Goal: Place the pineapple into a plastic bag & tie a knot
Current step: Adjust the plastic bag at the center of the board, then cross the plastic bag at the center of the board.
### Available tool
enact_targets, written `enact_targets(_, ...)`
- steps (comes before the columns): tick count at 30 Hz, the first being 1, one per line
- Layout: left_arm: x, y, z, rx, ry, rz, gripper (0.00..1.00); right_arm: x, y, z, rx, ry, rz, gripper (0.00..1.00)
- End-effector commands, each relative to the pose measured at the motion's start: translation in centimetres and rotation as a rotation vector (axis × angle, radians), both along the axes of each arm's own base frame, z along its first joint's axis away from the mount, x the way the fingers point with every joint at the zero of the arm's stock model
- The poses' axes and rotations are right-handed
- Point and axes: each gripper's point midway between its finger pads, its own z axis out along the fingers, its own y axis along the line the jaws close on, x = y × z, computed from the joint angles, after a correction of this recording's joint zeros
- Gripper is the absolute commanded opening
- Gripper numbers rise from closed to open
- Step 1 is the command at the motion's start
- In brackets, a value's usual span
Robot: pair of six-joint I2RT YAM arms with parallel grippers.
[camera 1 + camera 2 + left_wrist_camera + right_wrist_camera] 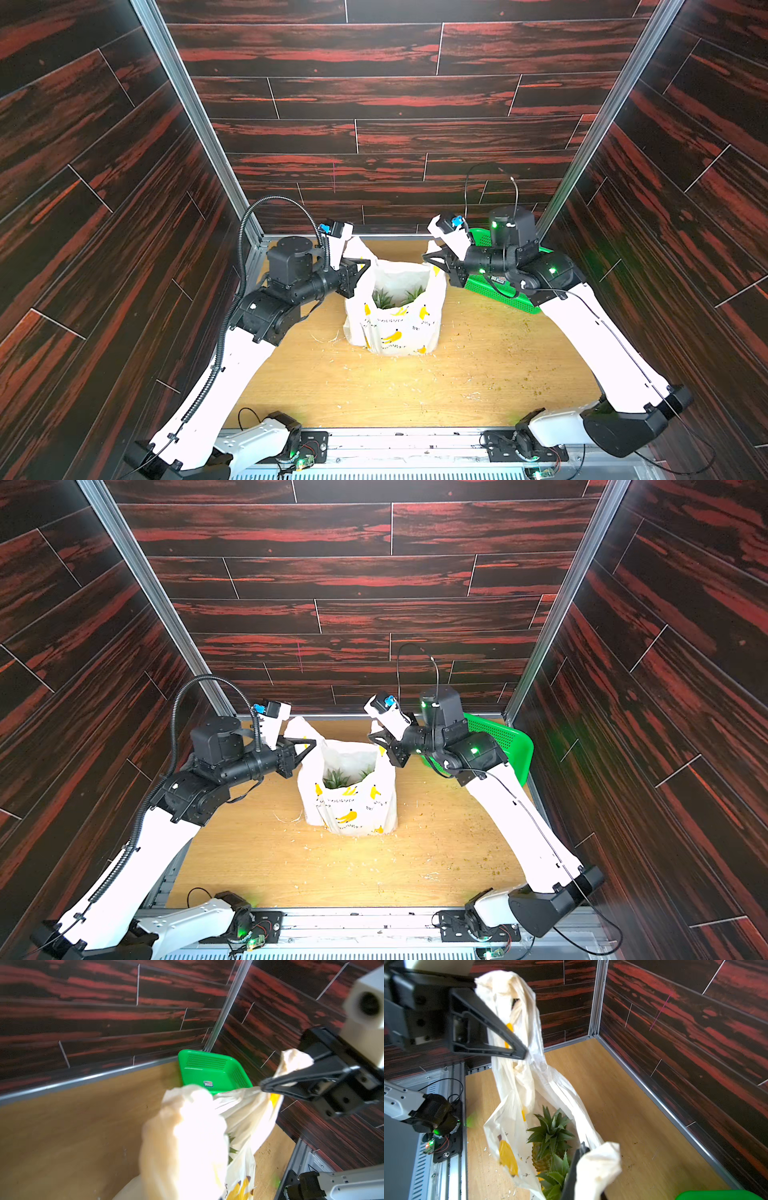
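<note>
Nearest the camera, the left arm (232, 374) and right arm (602, 332) rise from their bases at the front edge and lean inward over the wooden tabletop (415, 395). The tabletop is strewn with pale shreds and small greenish crumbs (490, 374). Past its middle stands the plastic bag (395, 332), white with yellow bananas and black lettering. Both top views show the bag (353, 808) resting on the wood with its mouth gaping upward. Inside it sits the pineapple (542, 1157), with two tufts of spiky green leaves (384, 299) showing through the opening. The bag's two handle loops are drawn up and apart, untied. The left jaws are pressed together on the left handle loop (356, 249), pinching its plastic just above the bag's left rim. The right wrist view shows their black tips closed on the stretched film. The right jaws likewise pinch the right handle loop (433, 248), and in the left wrist view a crumpled end of that loop (295, 1059) sticks out beyond them. Farther back, behind the right arm, a green perforated basket (482, 239) sits in the far right corner, against the dark red-streaked wall panels (374, 124).
</note>
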Motion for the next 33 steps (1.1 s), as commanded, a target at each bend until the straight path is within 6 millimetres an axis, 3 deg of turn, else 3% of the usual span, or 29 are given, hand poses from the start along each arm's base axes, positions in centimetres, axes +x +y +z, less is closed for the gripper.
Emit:
enact_targets(1, 0.4, -0.6, -1.1, 0.008, 0.037, -0.013, 0.00, -0.9, 0.6, -0.6, 0.028, 0.006, 0.050, 0.00)
enact_targets(3, 0.4, -1.2, -2.1, 0.019, 0.054, -0.054, 0.00, -1.0, 0.4, -1.9, 0.012, 0.028, 0.048, 0.00)
enact_targets(6, 0.5, -1.7, -2.5, 0.023, 0.058, -0.084, 0.00, -1.3, -0.2, -2.3, -0.010, 0.024, 0.031, 0.00)
enact_targets(10, 0.6, -1.8, -2.7, 0.030, 0.050, -0.087, 0.00, -2.1, -1.5, 0.0, -0.003, -0.023, 0.000, 0.57)
enact_targets(14, 0.5, -1.9, -2.7, 0.030, 0.024, -0.100, 0.00, -3.2, -2.1, 2.7, 0.037, -0.059, -0.002, 0.80)
enact_targets(20, 0.2, -2.6, -2.9, -0.004, 0.005, -0.145, 0.00, -2.6, -2.8, 5.8, 0.069, -0.100, -0.068, 0.83)
enact_targets(23, -0.2, -2.9, -2.6, -0.003, -0.021, -0.184, 0.00, -2.5, -2.4, 5.8, 0.047, -0.095, -0.036, 0.82)
enact_targets(33, -1.8, -3.6, -1.2, 0.028, -0.115, -0.303, 0.00, -1.4, 2.2, 5.9, 0.075, -0.022, 0.175, 0.76)
